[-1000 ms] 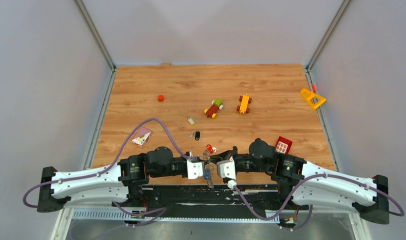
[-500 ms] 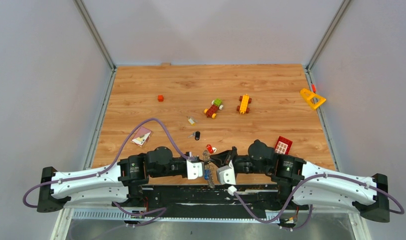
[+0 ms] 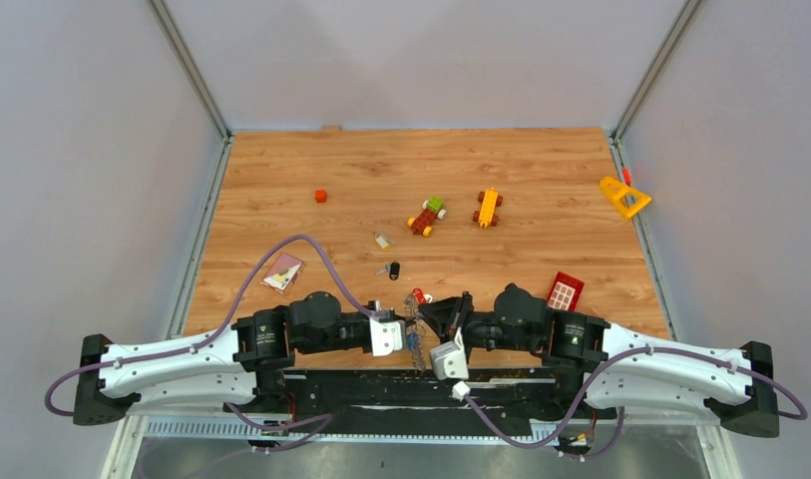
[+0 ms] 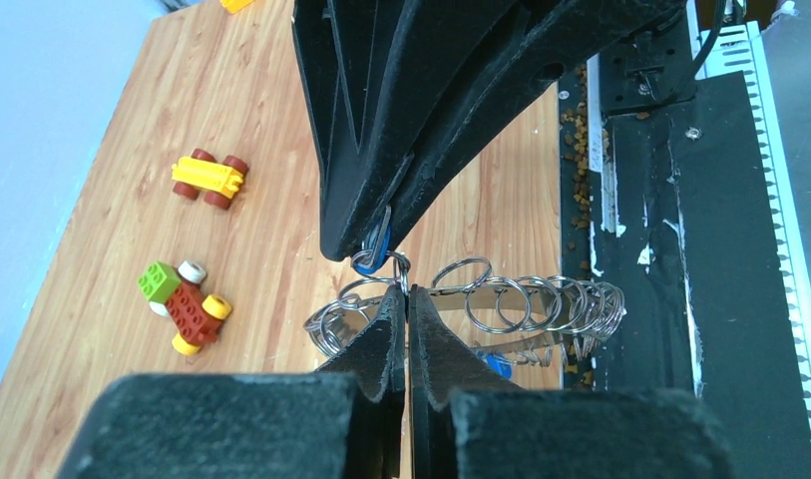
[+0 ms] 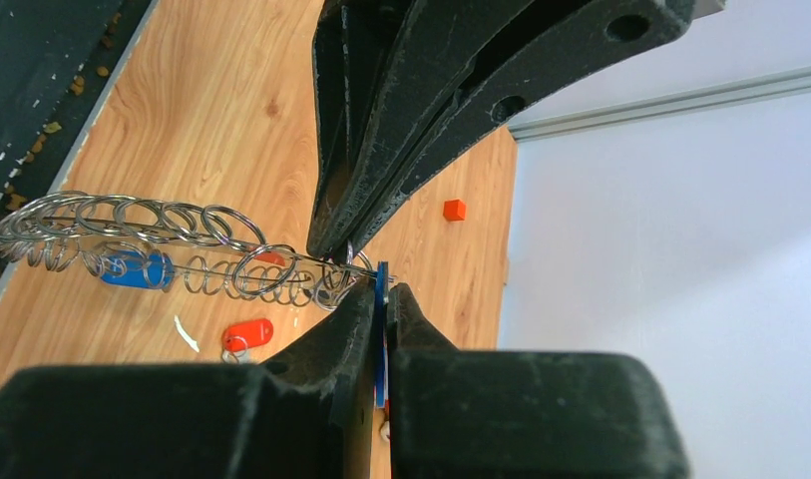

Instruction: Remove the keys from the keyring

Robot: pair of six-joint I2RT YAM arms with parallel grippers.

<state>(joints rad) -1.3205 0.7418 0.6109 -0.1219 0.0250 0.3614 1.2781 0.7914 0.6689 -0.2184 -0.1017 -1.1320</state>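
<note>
Left wrist: left claw [image 4: 407, 304] pinches keyring [image 4: 541, 297]; right claw [image 5: 381, 295] pinches blue key [image 5: 379, 273].

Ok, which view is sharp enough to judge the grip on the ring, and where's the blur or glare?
Left wrist: keyring loops sharp with small glints, blue key shadowed at the right gripper tip, left gripper near fingers blurred. Right wrist: loops crisp too, near fingers soft. Top external: evenly lit, ring too small to judge.
</note>
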